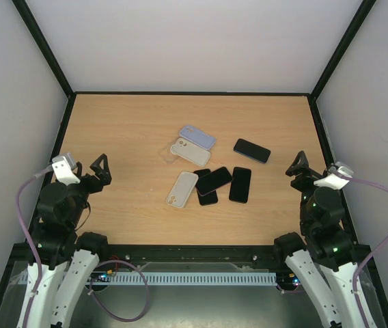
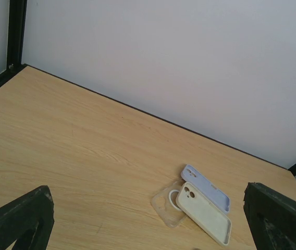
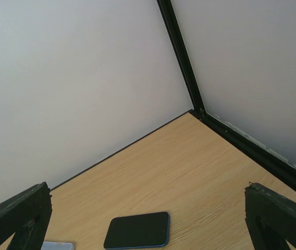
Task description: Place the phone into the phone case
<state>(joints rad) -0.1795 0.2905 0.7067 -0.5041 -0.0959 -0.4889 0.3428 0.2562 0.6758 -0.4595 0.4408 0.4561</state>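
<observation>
1. Top: opening step, I reckon, with nothing grasped. Left hand point(image 1: 100, 172) and right hand point(image 1: 298, 171) are hovering wide and empty over the near counter point(image 1: 126, 123) corners. Black phone point(image 1: 252, 150) is lying mid-counter, right side.
2. Left wrist: fingers are framing cream case point(image 2: 205, 213), which is overlapping lilac case point(image 2: 206, 186).
3. Right wrist: looking down toward black phone. Next move is likely calling for reaching in and pinching its long edges.

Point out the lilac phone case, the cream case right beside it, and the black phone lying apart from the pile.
lilac phone case point(image 1: 197, 137): top view, middle of the case.
cream case point(image 2: 206, 214): left wrist view, middle of the case.
black phone point(image 3: 137, 230): right wrist view, centre of its dark face.
</observation>
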